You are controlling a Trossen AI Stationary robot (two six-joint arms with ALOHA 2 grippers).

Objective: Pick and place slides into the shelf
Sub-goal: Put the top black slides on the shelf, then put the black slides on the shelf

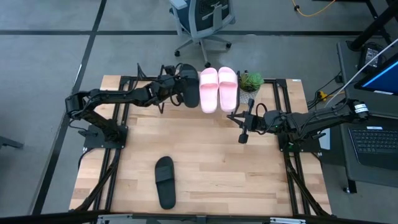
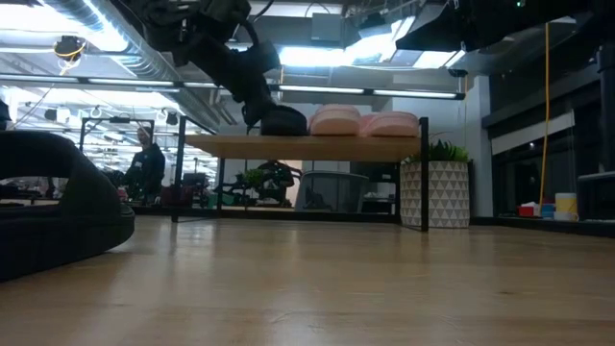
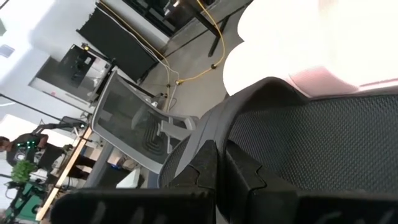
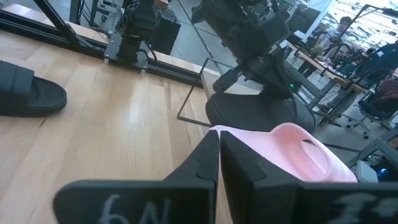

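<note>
The shelf (image 2: pixel 317 146) stands at the table's far edge, and two pale pink slides (image 1: pixel 208 89) (image 1: pixel 227 87) lie side by side on its plank top. My left gripper (image 1: pixel 171 84) reaches over the shelf's left part and is shut on a black slide (image 1: pixel 186 87), which lies next to the pink pair. A second black slide (image 1: pixel 165 182) lies flat on the table near the front edge. My right gripper (image 1: pixel 244 133) is shut and empty over the table, just in front of the shelf's right part. My left gripper holds the black slide by the raised rim (image 3: pixel 186 146) on its side toward the table's left. The fingers come from the table's left, slanting down. The fingers (image 3: pixel 202 171) hide the exact place of contact. In the low view the slide (image 2: pixel 284 121) sits on the shelf top.
A small green plant in a patterned white pot (image 1: pixel 250 81) stands at the shelf's right end. An office chair (image 1: pixel 202 18) stands on the floor beyond the table. A laptop (image 1: pixel 376 140) sits to the table's right. People show far off in the room (image 2: pixel 149 159).
</note>
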